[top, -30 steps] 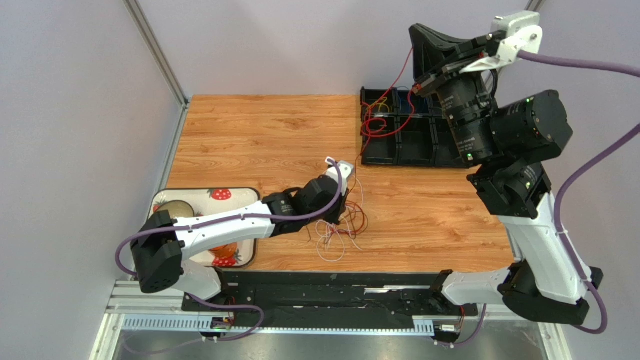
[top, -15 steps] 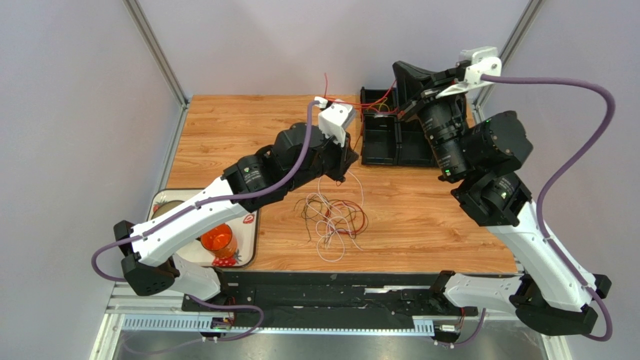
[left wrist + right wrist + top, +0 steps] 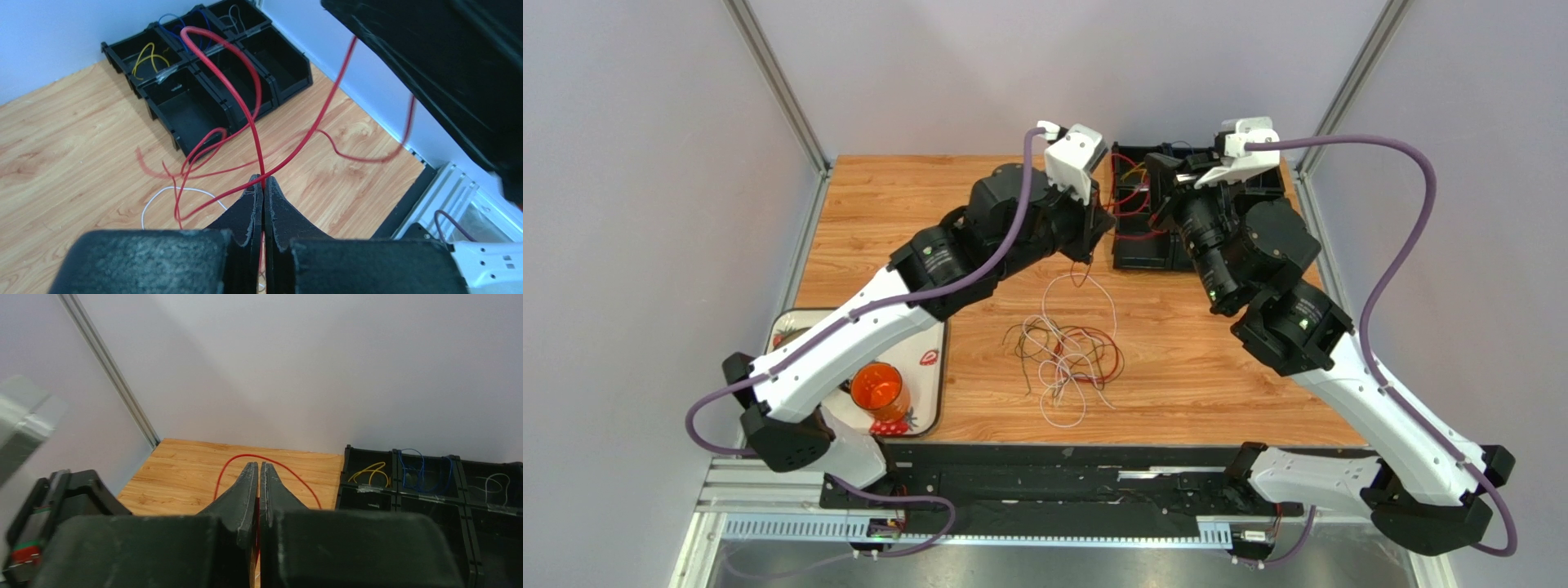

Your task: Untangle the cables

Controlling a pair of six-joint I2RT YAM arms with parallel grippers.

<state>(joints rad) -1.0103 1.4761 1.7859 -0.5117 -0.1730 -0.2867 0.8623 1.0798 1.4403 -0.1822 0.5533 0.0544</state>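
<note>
Cables point(image 3: 1069, 355): loose tangle at centre of table point(image 3: 928, 221). One red cable point(image 3: 334, 86) runs up toward 12 o'clock. It is pinched in the fully closed left gripper point(image 3: 263, 184) and in the closed right gripper point(image 3: 258, 468). Black bins point(image 3: 1133, 251) at 1 o'clock of the tangle.

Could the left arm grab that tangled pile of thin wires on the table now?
Probably not yet: the left pincer is shut on a long red wire. Otherwise the tangled pile of thin wires lies uncovered on the wooden table.
</note>
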